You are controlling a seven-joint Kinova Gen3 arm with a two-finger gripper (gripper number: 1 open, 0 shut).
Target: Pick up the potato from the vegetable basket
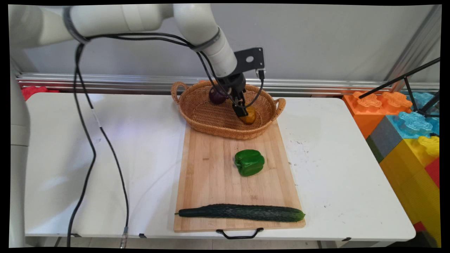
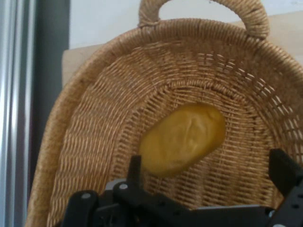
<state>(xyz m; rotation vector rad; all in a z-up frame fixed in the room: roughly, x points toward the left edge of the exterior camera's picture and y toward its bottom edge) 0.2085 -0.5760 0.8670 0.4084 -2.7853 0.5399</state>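
Down in the basket [image 1: 197,116], the pincer [image 2: 208,172] hangs with fingers apart just over the potato [image 2: 182,139] at its 12 o'clock: firm, smooth, light; best gripped across its short middle.

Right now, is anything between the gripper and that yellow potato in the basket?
Nothing visible. The gripper hangs open inside the wicker basket, right over the yellow potato. A purple onion lies off to one side.

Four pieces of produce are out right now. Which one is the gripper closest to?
The yellow potato in the wicker basket: the open gripper hangs right over it. The purple onion sits farther back; the green pepper and cucumber lie on the cutting board.
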